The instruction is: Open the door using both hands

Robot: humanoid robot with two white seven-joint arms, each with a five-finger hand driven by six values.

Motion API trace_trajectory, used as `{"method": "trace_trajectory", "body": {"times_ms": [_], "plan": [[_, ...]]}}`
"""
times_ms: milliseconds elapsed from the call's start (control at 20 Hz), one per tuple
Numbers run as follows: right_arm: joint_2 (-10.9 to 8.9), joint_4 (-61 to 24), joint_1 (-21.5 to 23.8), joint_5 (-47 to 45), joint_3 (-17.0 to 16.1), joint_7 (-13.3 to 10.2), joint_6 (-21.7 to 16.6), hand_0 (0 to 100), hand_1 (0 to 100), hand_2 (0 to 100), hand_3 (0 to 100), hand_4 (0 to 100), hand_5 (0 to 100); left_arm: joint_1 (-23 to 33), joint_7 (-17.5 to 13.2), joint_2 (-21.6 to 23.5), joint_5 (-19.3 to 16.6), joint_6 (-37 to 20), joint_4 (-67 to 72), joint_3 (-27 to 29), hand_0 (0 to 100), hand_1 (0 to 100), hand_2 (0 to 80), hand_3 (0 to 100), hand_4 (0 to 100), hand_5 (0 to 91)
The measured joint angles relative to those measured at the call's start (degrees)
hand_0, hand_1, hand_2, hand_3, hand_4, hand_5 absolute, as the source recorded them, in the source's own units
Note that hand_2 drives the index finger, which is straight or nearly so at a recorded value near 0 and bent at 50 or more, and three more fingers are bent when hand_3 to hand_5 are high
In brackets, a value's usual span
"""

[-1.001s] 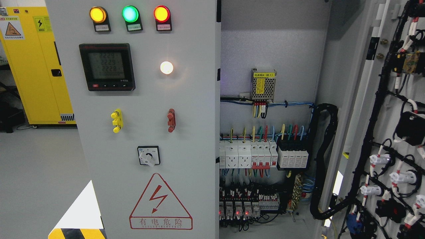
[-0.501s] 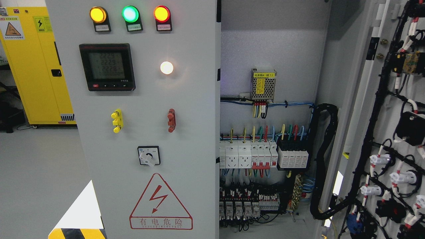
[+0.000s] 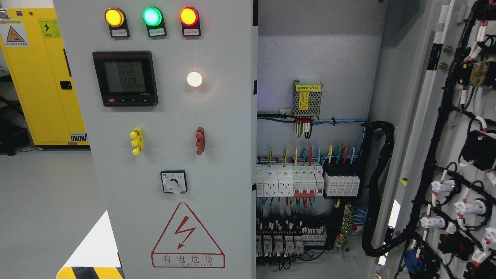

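Note:
The grey electrical cabinet fills the head view. Its left door (image 3: 221, 116) is shut and carries four lit lamps, a meter display (image 3: 125, 78), a yellow handle (image 3: 136, 141), a red handle (image 3: 200, 140), a rotary switch (image 3: 173, 182) and a red warning triangle. The right door (image 3: 438, 128) stands swung open at the right, its inner side covered with black cable looms. The cabinet's inside (image 3: 310, 182) shows breakers and coloured wires. Neither hand nor arm shows in the picture.
A yellow cabinet (image 3: 42, 77) stands at the far left on the grey floor (image 3: 42, 201). A black cable conduit (image 3: 378, 186) loops between the cabinet's inside and the open door. Yellow-black hazard tape (image 3: 89, 272) marks the bottom left.

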Motion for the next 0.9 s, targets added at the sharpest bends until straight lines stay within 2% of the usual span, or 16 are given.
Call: {"method": "trace_trajectory", "body": {"times_ms": [200,601,901], "plan": [[-0.01,0.0,0.0,0.0,0.0,0.0,0.0,21,11,0,0,0,0,0.5,0.2,-1.2,-0.7,0.6,6.1,1.0,0,0,0.0,0,0,0.0],[-0.05,0.0,0.0,0.0,0.0,0.0,0.0,21,11,0,0,0,0,1.2,0.8,-2.7,-4.9,0.9,13.3,2.2,0,0,0.0,0,0,0.0],[-0.06,-0.2,0.1,0.0,0.0,0.0,0.0,21,11,0,0,0,0,2.4,5.7,-3.3,-6.0,0.4,16.0,2.7,0,0,0.0,0,0,0.0]]}}
